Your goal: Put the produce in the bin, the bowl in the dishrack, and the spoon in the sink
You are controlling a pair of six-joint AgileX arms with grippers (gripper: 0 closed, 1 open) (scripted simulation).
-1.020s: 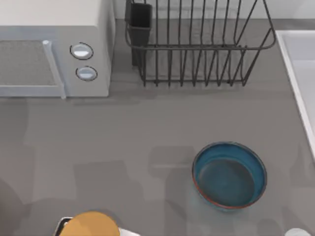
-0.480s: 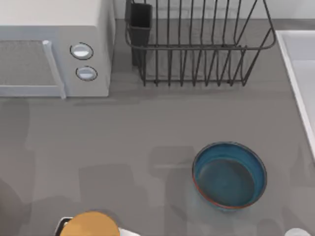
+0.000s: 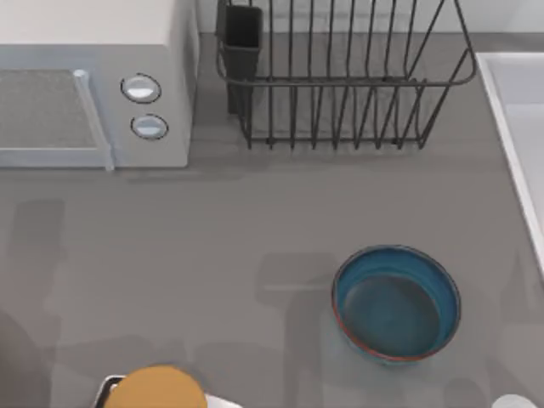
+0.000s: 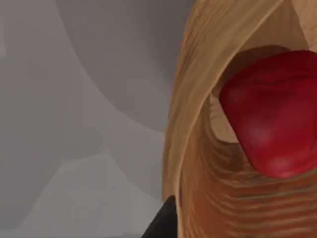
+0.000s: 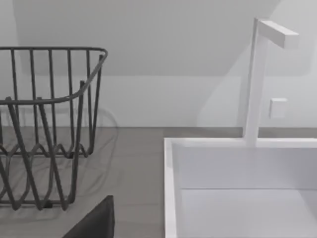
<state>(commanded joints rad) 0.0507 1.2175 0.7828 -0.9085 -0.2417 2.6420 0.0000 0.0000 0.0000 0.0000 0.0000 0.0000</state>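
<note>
at the far left of the table stands a pale grey microwave with two round knobs (image 3: 140, 88), no part of the job. at the near edge, left of centre, sits a flat round tan thing; the left wrist view looks down into the bin's ribbed wooden wall (image 4: 198, 163), where the small glossy red produce (image 4: 272, 109) lies inside, close under the left arm's tool, so that item seems to be already delivered. how far that tool's fingers stand apart, and whether they have let go, i cannot tell. further right, the wide blue-teal glazed bowl with a reddish-brown rim (image 3: 396, 303) rests upright and empty on the grey table (image 3: 255, 221), well apart from the bin and apparently untouched. beyond it at the back is the dark wire dishrack (image 3: 340, 76) with its black utensil cup (image 3: 240, 38). at the right edge lies the white straight-rimmed sink (image 3: 510, 127); the right wrist view faces the rack (image 5: 44, 129), the basin (image 5: 237, 188) and a white tap (image 5: 257, 79), suggesting the right arm waits low nearby, its grip unreadable.
</note>
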